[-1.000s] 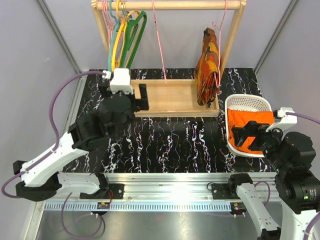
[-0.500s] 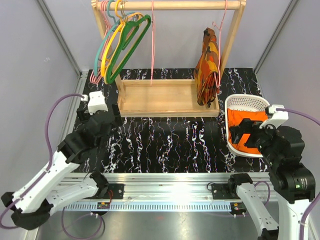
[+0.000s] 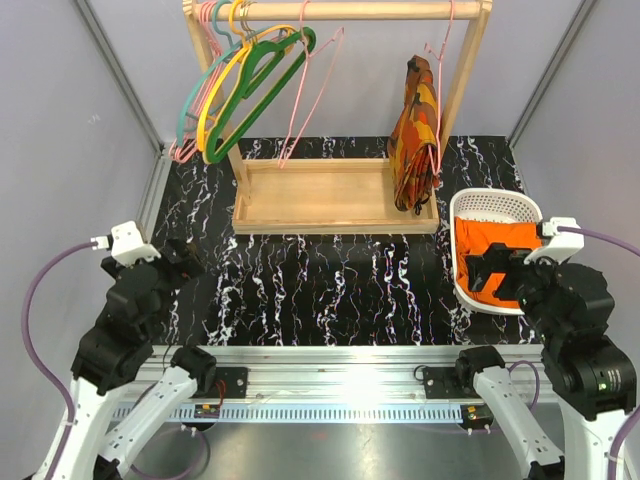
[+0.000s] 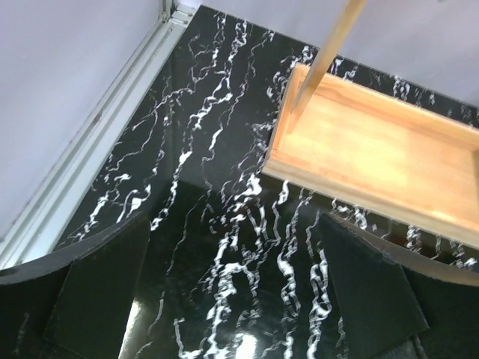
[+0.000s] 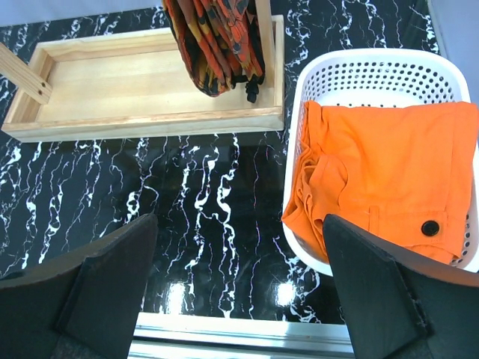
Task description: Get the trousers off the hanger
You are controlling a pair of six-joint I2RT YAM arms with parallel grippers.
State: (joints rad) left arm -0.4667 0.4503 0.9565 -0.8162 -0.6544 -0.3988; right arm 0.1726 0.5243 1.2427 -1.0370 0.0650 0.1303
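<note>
The trousers (image 5: 389, 179) lie in a white perforated basket (image 5: 374, 60) at the right edge of the tabletop, off the hanger and well apart from it. They are plain bright orange cloth with no pattern, loosely folded and rumpled. A flat panel spreads across most of the basket, and a bunched, creased fold hangs over the basket's left rim. One dark button (image 5: 429, 228) shows beside a stitched seam near the near-right end. A strip of the basket's white floor shows at its far end.

The hanger (image 3: 313, 100), a thin pale pink wire frame, hangs bare from the top rail of the wooden rack (image 3: 330, 195) at the far edge of the table. It is tilted, with its lower end angled to the left. Thicker green, yellow and teal hangers (image 3: 235, 90) hang tilted just to its left. A patterned orange-red-brown garment (image 3: 415, 135) hangs at the rack's right end.

The left gripper (image 4: 232, 299) is near the near-left corner over bare marbled tabletop, its fingers spread wide and holding nothing. The right gripper (image 5: 239, 299) is near the right edge above the basket's near-left side, its fingers likewise wide apart and empty.
</note>
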